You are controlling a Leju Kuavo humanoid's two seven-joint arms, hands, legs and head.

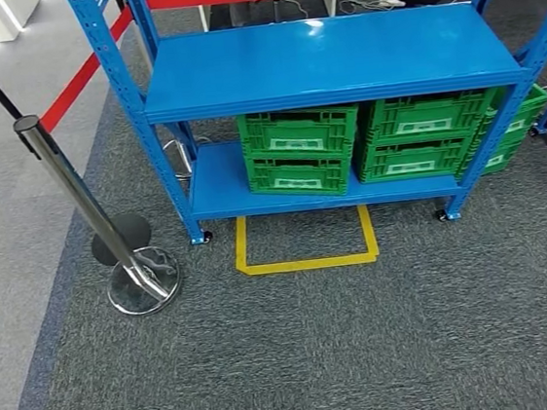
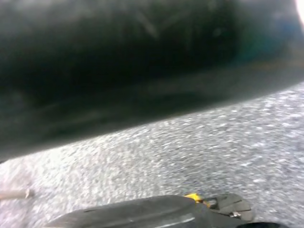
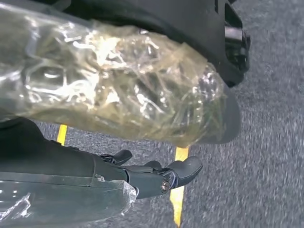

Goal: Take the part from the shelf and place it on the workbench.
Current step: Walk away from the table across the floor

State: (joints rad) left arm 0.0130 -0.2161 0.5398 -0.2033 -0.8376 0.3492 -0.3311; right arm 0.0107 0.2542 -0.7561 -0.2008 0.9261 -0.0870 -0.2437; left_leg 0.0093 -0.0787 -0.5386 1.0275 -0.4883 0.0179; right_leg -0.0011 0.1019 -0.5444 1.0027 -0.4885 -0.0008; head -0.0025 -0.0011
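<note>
Approach step: blue shelf [image 1: 329,62] centre frame, green crates [image 1: 300,151] on lower tier, part itself not identifiable; right hand [image 3: 157,175] hangs empty, fingers loosely apart, left hand's state can't tell; next, close in and reach.

Industrial demo/test floor, warehouse-style. Blue steel rack [image 1: 329,62] at 12 o'clock, green plastic crates [image 1: 298,151] on its lower level. Yellow tape box [image 1: 305,257] marked on grey carpet [image 1: 309,358] right in front of the rack. Chrome stanchion [image 1: 90,212] at 9 o'clock, red barrier belt [image 1: 84,76] cordoning the area.
</note>
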